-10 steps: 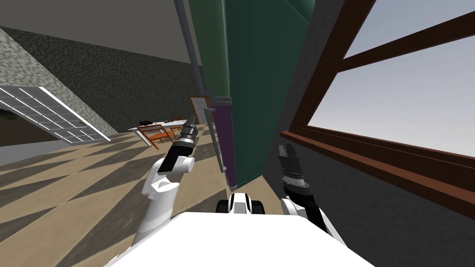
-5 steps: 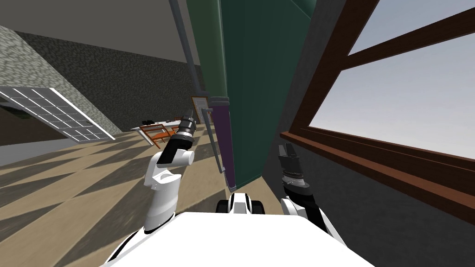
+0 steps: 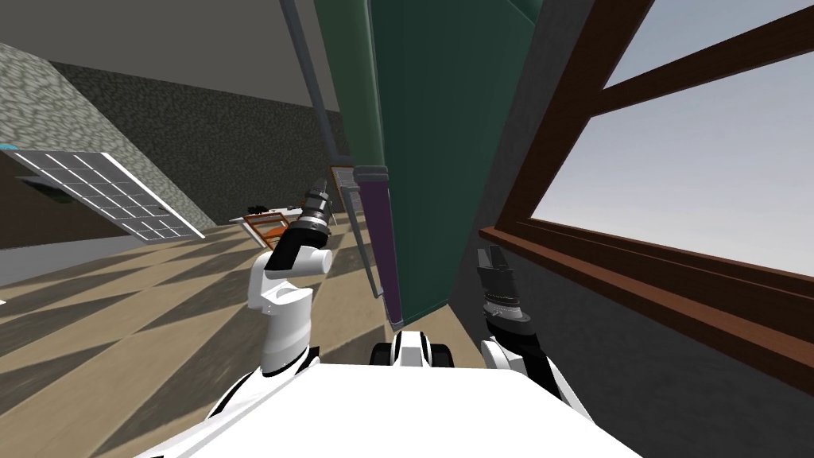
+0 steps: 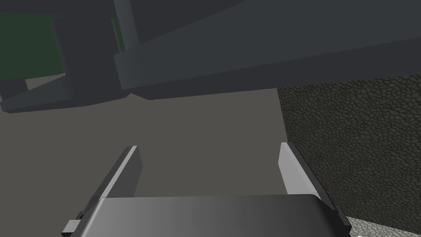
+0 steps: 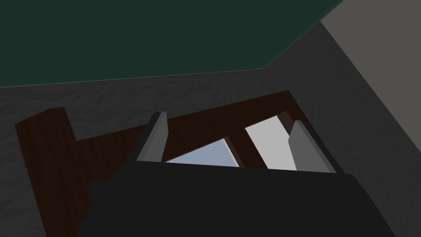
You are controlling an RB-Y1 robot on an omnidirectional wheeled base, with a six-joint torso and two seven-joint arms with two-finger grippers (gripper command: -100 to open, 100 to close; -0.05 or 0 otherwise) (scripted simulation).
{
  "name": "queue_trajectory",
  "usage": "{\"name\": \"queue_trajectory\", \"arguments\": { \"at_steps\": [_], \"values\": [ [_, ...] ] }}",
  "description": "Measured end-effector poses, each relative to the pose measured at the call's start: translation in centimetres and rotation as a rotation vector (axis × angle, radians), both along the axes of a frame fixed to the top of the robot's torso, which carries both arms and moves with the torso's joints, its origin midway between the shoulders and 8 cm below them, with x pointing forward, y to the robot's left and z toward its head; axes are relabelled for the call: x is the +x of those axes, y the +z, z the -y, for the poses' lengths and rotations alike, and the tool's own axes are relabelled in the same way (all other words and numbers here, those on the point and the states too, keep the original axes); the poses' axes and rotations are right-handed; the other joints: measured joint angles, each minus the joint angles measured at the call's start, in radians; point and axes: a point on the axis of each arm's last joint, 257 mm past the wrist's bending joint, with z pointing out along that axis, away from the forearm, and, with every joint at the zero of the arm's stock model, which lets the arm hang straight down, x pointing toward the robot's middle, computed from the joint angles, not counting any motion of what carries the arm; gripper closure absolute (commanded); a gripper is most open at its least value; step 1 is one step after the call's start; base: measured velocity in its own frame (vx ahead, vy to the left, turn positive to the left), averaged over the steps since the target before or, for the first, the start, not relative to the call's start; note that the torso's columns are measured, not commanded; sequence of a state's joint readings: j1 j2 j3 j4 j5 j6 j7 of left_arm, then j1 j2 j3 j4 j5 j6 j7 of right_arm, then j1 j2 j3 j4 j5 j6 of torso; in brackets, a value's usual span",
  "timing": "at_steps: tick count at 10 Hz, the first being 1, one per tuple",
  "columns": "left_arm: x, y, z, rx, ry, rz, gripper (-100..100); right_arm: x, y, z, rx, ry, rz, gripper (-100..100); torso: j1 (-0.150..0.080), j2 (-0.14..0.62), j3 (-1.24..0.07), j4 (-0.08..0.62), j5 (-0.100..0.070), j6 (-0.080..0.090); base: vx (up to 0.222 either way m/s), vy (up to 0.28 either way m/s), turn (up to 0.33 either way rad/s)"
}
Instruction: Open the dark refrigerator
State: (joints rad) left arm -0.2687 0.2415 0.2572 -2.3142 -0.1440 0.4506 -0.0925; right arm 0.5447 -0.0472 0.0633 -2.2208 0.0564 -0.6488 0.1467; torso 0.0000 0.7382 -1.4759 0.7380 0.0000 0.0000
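Left gripper (image 3: 318, 188), spread, hangs beside refrigerator (image 3: 429, 159) handle (image 3: 366, 254).

Brown-framed window (image 3: 691, 159), distant white table (image 3: 262, 215), orange chair (image 3: 269, 232)

White arm shells (image 3: 280, 318), black joints, ribbed dark wrists, grey blade fingers (image 4: 294, 173).

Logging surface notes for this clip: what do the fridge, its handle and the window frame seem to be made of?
Fridge: smooth matte dark green panels, no grain; painted metal or plastic, cannot tell. Handle: plain grey bar, possibly metal. Window frame: dark brown with faint streaky grain, likely stained wood.
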Motion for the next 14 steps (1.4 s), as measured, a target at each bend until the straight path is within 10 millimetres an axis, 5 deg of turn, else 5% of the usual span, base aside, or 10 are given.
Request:
{"name": "queue_trajectory", "arguments": {
  "at_steps": [14],
  "values": [
    [-0.7, 8.6, -1.9, -0.106, 0.105, 0.018, -100, 0.0, 0.0, 0.0, 0.000, 0.000, 0.000, 0, -0.001, 0.000, 0.000, 0.000, 0.000, 0.000, 0.019, -0.055, 0.039]
  ]
}}
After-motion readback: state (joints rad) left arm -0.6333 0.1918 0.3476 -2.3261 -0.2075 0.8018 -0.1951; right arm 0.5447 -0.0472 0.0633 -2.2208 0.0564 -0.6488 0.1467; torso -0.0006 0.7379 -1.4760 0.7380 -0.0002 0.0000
